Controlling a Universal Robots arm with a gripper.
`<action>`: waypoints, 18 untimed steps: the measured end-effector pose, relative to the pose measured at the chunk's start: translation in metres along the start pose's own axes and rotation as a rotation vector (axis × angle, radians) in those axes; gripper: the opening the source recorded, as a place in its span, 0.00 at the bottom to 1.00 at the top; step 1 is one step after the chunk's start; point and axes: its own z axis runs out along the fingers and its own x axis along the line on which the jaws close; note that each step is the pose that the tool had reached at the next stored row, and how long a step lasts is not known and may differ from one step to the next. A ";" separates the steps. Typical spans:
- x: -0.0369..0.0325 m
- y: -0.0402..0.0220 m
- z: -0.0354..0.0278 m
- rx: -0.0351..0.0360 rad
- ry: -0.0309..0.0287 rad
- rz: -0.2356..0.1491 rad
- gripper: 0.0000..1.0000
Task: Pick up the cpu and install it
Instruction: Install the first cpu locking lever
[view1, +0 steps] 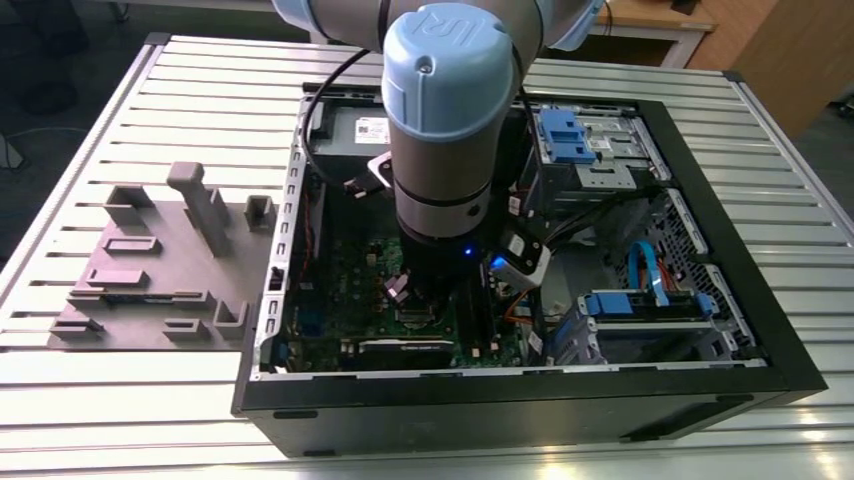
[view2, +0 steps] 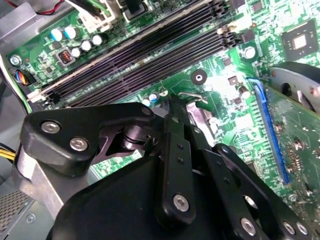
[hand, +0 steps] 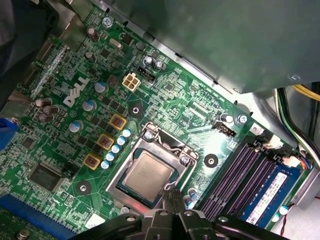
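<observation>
You are seeing the cpu (hand: 148, 173) lying flat in its socket frame (hand: 152, 167) on the green board (hand: 75, 150), inside the open computer case (view1: 534, 390) on the tabletop (view1: 134, 110). The hand (hand: 171, 196) is hovering just beside it, fingers together, holding nothing.

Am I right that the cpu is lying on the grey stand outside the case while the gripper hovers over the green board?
Not quite: the cpu sits in the socket frame on the green board, as the first wrist view shows. The gripper does hover over that board, just beside the socket.
</observation>
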 end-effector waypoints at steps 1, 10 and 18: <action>0.0000 0.0000 0.0000 0.0000 0.0000 0.000 0.10; -0.0039 -0.0031 0.0003 -0.0036 0.0036 0.000 0.10; -0.0044 -0.0073 -0.0008 -0.0070 0.0080 0.000 0.10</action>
